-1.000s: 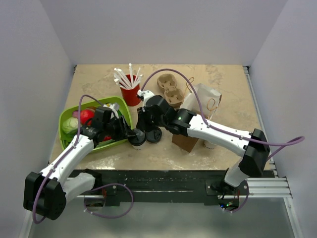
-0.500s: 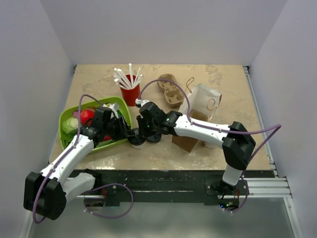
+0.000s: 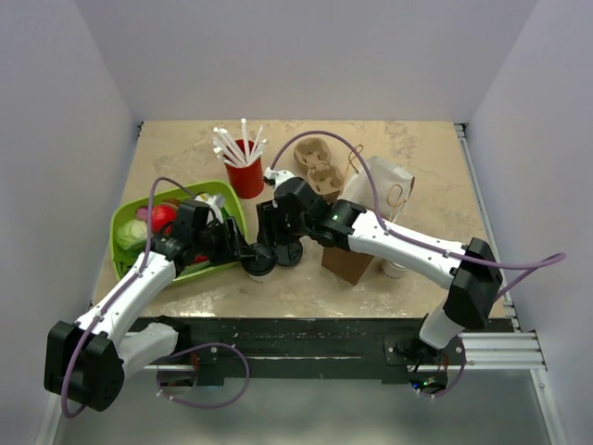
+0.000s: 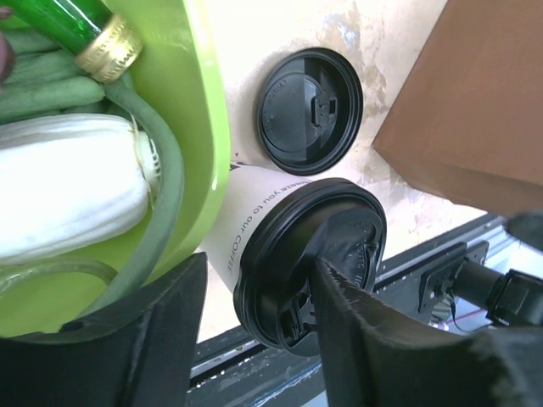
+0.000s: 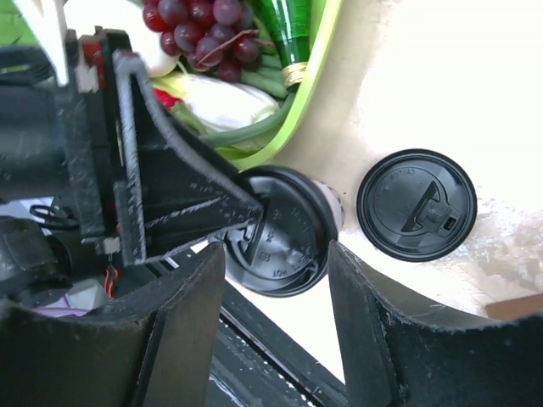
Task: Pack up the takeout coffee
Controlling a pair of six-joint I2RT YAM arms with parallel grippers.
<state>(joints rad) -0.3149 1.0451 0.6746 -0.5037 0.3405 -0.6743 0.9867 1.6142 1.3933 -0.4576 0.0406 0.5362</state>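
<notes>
Left jaws open, at the upright takeout coffee's rim, one finger over the lid; right jaws open above its lid. The cup stands on the worktop just beside the green basket; the left arm looks better placed

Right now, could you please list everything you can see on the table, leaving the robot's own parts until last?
takeout coffee: one, white cup with black lid, by the basket's near right corner
loose lid: one, black, flat on the table just right of the coffee
basket: one, green, left side
produce: grapes, green bottle, pale vegetable, all inside the basket
red cup: one, back left of centre
straws: several, white, in the red cup
cup carrier: one, brown cardboard, back centre
paper bag: one, brown, right of centre
second cup: one, white, mostly hidden beside the bag
left gripper: black, open at the coffee's lid
right gripper: black, open above the coffee
</notes>
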